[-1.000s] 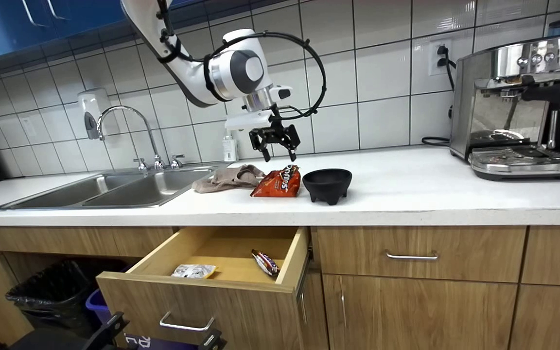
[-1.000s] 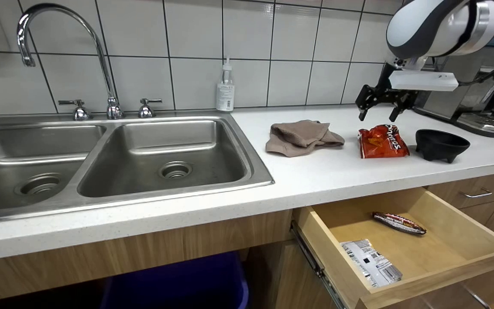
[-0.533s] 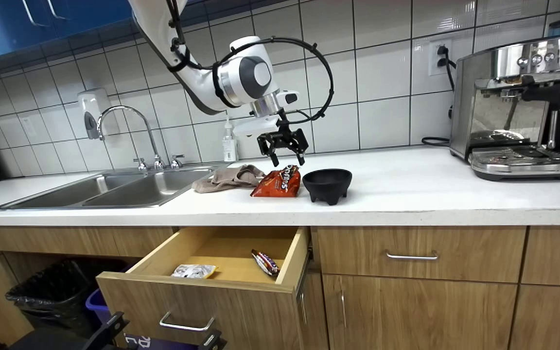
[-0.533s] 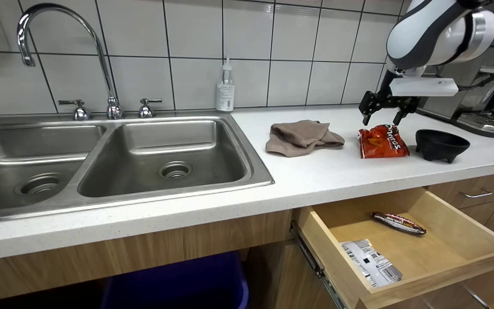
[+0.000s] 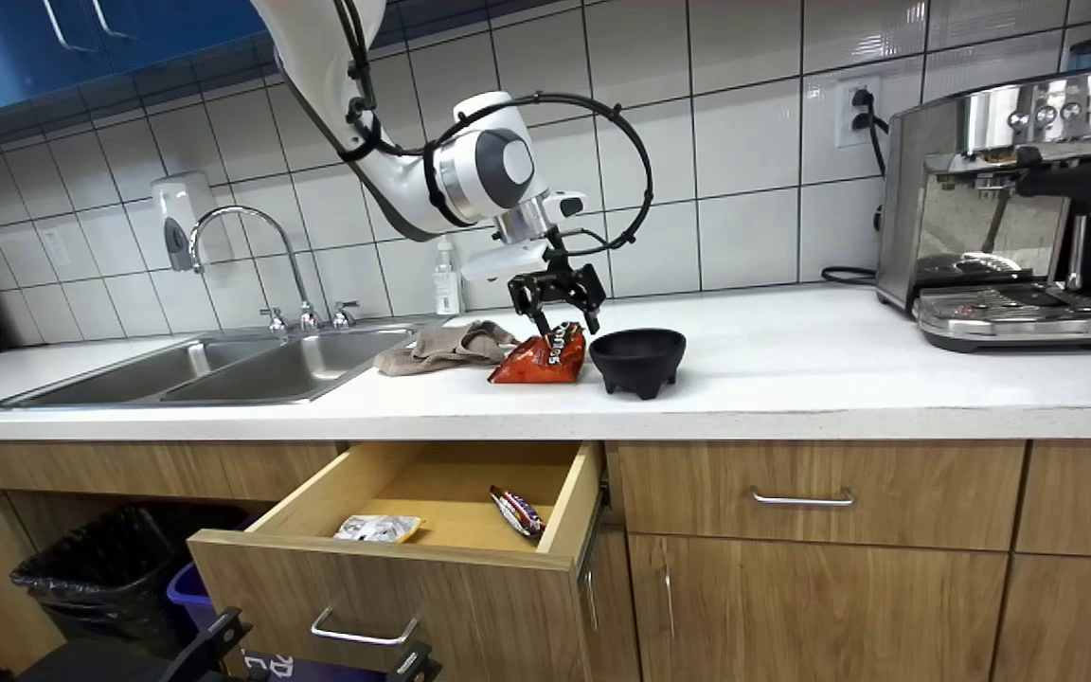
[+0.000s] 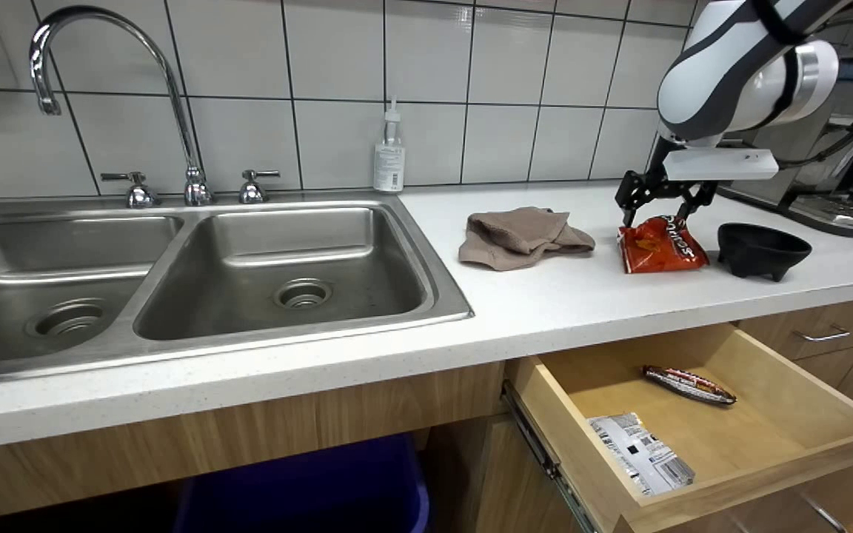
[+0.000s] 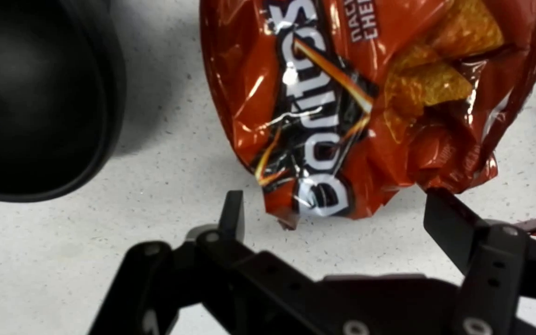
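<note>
A red Doritos bag point(image 5: 536, 362) rests on the white counter, its printed side showing in the wrist view. My gripper point(image 7: 335, 197) is open over one end of this bag point(image 7: 305, 97); the crumpled edge lies partly between the fingertips. The right-hand finger point(image 7: 452, 228) appears to touch the bag's corner, while the left-hand one stands apart from it. In both exterior views the gripper point(image 6: 656, 220) points down at the bag's top from behind. Close beside the bag stands a black footed bowl point(image 5: 638, 358), also at the wrist view's left as a dark bowl point(image 7: 30, 93).
A brown cloth point(image 6: 523, 237) lies by the bag, on the side of the steel sink point(image 6: 441, 296). Below the counter a drawer point(image 5: 384, 554) is pulled out, holding a silver packet point(image 6: 641, 451) and a dark wrapped bar point(image 6: 689, 386). A coffee machine point(image 5: 1010, 208) stands further along.
The arm has come down, bringing the gripper from above the bag to its top edge. The fingers have stayed apart. The bag has barely shifted; bowl, cloth and drawer are unmoved.
</note>
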`<action>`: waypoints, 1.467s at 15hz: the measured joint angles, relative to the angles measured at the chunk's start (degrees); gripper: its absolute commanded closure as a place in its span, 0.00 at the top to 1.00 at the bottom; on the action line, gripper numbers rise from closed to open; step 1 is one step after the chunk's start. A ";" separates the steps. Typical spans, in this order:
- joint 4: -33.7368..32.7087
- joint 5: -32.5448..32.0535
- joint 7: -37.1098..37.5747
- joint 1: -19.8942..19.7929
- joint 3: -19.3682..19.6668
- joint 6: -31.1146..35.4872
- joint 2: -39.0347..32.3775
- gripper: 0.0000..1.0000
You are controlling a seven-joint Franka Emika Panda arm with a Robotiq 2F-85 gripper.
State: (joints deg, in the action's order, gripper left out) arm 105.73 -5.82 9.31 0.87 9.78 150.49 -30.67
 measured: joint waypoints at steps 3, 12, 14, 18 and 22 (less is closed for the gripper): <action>-0.26 -0.01 0.00 0.11 -0.17 -0.02 -0.59 1.00; 0.11 -0.01 -0.21 1.23 -1.63 -0.49 -0.79 1.00; 0.52 -0.01 -0.35 1.37 -2.00 -0.50 -0.63 1.00; 2.61 -0.01 -1.42 1.49 -2.59 -0.52 0.98 1.00; 6.29 -0.01 -2.62 1.50 -2.75 -0.52 3.99 1.00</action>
State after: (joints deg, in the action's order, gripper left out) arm 112.02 -5.83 6.69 2.37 7.03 149.97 -26.68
